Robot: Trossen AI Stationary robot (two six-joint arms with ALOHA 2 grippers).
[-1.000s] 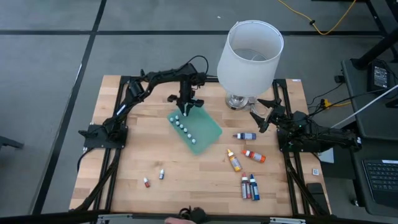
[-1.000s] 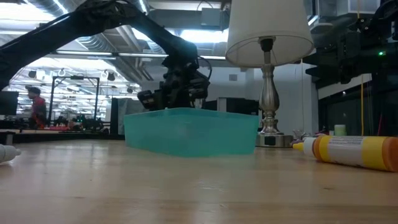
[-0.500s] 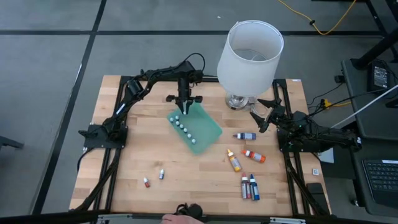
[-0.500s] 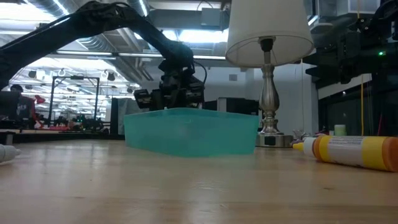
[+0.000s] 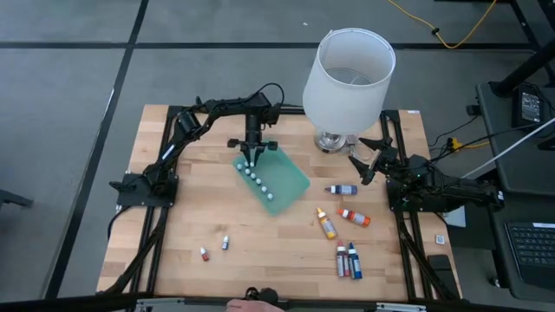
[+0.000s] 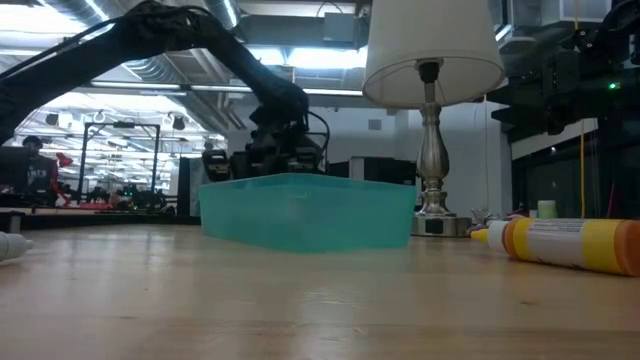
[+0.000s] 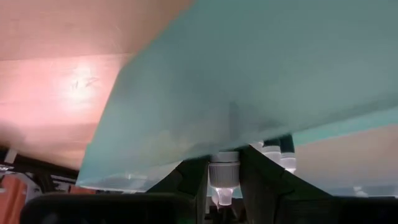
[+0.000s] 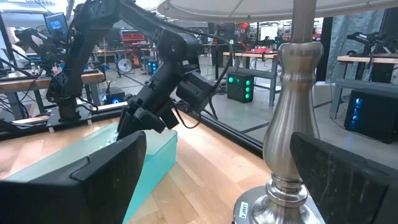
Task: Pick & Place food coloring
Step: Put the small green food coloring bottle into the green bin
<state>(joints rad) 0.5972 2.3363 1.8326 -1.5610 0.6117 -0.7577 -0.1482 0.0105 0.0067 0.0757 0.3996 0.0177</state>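
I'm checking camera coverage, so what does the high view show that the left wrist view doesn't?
Only the high view shows the lamp, the right gripper waiting open beside it, the larger bottles on the table's right and two tiny bottles near its front left. Only the left wrist view shows a white-capped bottle pinched between the left gripper's fingers. Both show the green bin and white-capped bottles along its edge.
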